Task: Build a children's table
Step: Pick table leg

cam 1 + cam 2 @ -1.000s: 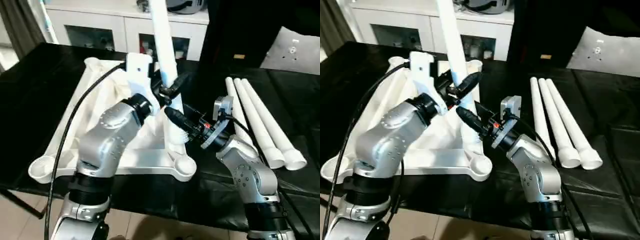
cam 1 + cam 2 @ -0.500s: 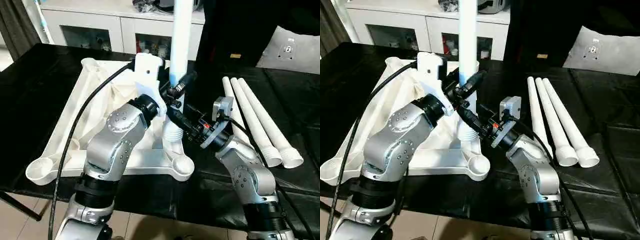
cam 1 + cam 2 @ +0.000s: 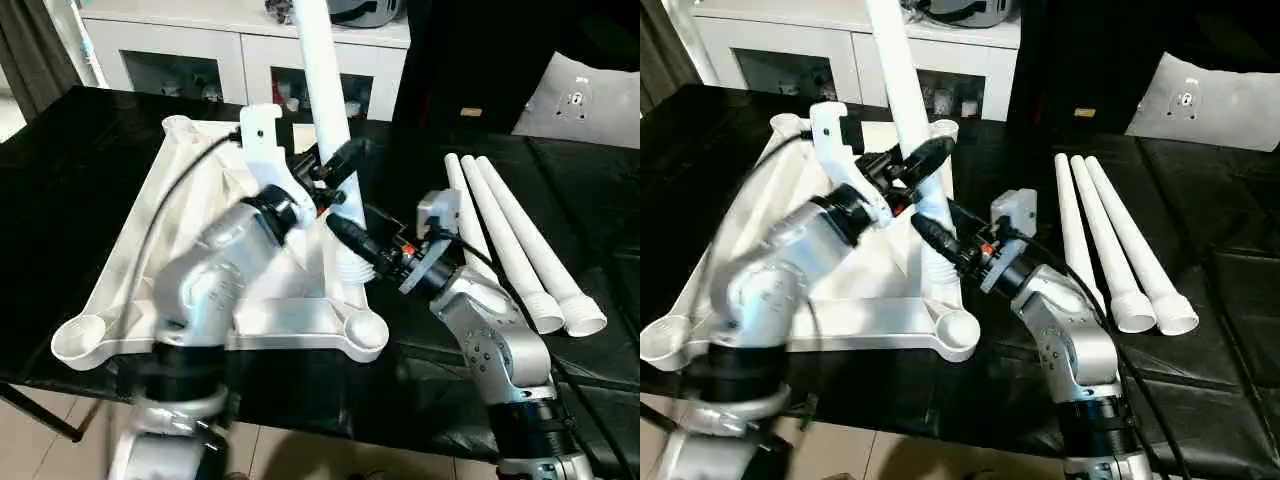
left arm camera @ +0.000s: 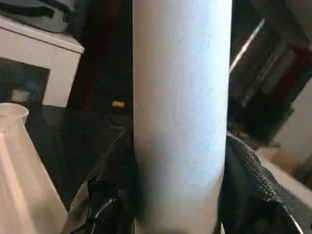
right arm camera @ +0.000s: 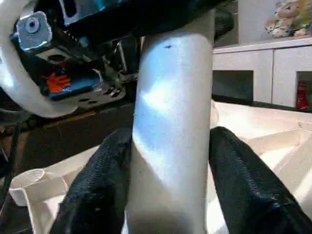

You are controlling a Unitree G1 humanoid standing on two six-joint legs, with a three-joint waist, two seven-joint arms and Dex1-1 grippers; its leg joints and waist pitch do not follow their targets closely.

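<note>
Grippers, left (image 3: 338, 168) and right (image 3: 350, 240), clamping tilted leg (image 3: 328, 90)

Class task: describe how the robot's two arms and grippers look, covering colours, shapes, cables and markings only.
Both arms are silver, rounded jointed segments with black collars. The left gripper and right gripper each have two black fingers. A white bracket tops each wrist. Black cables trail along both arms; small orange-red marks show near the wrists.

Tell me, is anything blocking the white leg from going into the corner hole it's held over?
Nothing visible is in the way. Both the left gripper and right gripper hold the leg, whose ribbed end sits beside the open corner socket of the tabletop.
</note>
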